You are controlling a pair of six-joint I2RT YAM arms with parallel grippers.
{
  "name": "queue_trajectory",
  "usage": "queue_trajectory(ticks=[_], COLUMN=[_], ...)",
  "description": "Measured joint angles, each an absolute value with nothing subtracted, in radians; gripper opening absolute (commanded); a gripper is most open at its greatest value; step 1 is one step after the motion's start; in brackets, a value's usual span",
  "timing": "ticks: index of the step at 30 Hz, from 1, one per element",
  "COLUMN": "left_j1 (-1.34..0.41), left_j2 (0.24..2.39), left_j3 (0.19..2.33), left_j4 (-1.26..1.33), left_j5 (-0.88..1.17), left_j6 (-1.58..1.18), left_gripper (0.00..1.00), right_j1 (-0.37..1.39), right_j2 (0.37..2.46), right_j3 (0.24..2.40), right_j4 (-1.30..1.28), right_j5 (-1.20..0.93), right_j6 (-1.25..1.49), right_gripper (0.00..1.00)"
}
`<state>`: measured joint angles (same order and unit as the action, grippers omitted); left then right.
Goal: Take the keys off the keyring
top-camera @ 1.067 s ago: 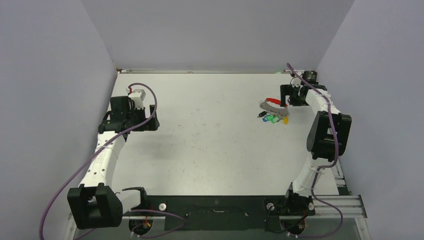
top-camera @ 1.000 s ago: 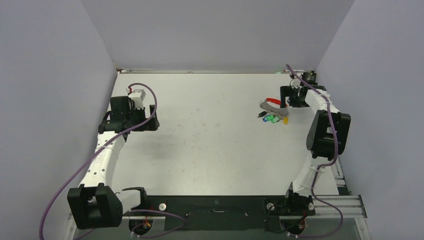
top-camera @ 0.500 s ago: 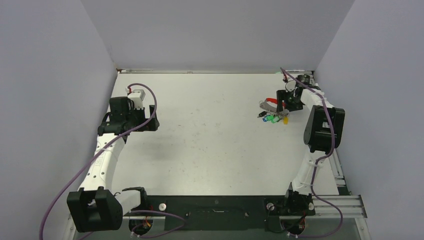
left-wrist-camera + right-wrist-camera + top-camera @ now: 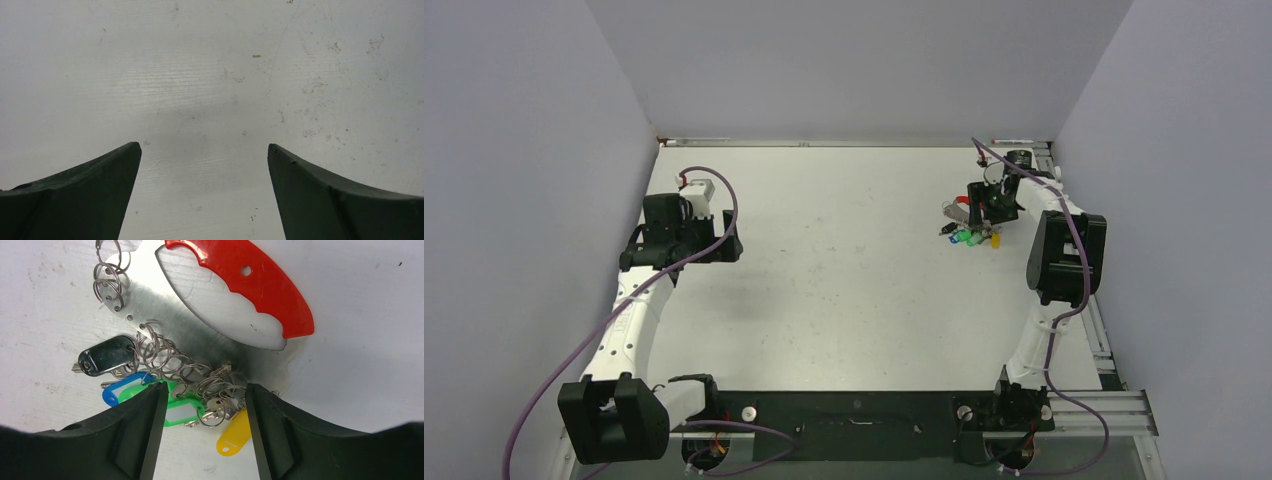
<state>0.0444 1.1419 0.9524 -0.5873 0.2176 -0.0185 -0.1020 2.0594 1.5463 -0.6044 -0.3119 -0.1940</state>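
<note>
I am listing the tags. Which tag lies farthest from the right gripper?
The black tag: it lies clear of the right gripper, while the blue tag, green tag and yellow tag sit at its fingers.

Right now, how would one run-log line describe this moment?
stage: grasp | right pincer: closing, at the keys | keys: on the keyring, lying on the table | left pincer: open, over the table

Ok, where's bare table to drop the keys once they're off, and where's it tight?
Free: the wide middle of the table, from the left tool across to the keys, and down to the near edge. Crowded: the far right, where the right tool is closing on the keys beside the keyring, near the wall.
</note>
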Motion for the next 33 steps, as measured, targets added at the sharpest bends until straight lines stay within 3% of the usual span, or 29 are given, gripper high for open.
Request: queue_trajectory(ticks=[5, 11, 19, 23, 33], left_j1=[0.044, 0.044, 0.044, 0.044, 0.044], left_j2=[1.142, 1.142, 1.142, 1.142, 1.173], left_j3=[0.952, 0.952, 0.952, 0.952, 0.958], left_j4=[-0.587, -0.587, -0.587, -0.587, -0.594], left_j5=[0.218, 0.218, 0.221, 0.229, 0.293], left_j6=[-0.019, -0.019, -0.019, -0.018, -0.018], left_gripper=[0.96, 0.96, 0.96, 0.96, 0.96], right_j1=[-0.100, -0.096, -0.087, -0.075, -0.012], right_j2=[2.066, 2.076, 2.064, 2.035, 1.952], right_j3=[1.533, 1.515, 1.493, 1.475, 1.464], right_j4=[-0.591, -0.547, -0.511, -0.524, -0.581], right_j5=[-0.302, -0.255, -0.224, -0.225, -0.233], right_j6=[-0.193, -0.193, -0.191, -0.201, -0.226], right_gripper=[0.58, 0.46, 0.25, 0.07, 0.05])
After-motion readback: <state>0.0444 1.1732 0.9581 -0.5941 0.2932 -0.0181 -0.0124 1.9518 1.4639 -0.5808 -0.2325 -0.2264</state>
